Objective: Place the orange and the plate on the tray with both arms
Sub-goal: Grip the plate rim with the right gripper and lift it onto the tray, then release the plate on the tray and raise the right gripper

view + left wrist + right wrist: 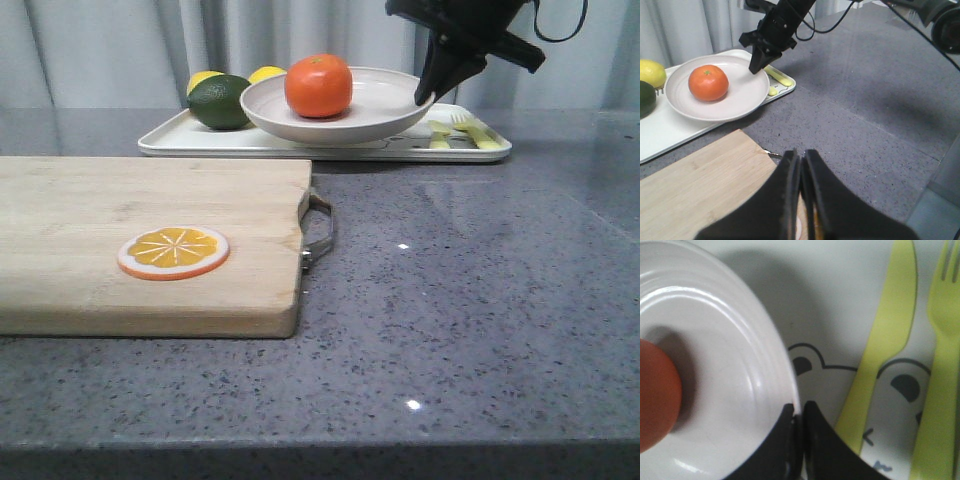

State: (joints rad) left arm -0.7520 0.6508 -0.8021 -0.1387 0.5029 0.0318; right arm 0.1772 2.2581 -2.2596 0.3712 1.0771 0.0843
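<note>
While the right gripper pinches the plate by its rim, the front view shows the orange riding in the plate, over the tray; whether the plate's base touches the tray I cannot tell. Best handling, I judge: lower level and slow so the fruit doesn't roll, release only once the base sits flat. Count here: one orange, one plate, one tray, one dark green fruit, two lemons behind it, one cutting board with one orange slice. Left wrist view: left gripper, jaws pressed together on nothing, hangs over the board's corner, well apart from the tray (one lemon visible here). Right wrist view: fingertips clamp the plate edge, just beside one yellow-green knife and one fork lying on the bear print; keep the plate clear of them.
</note>
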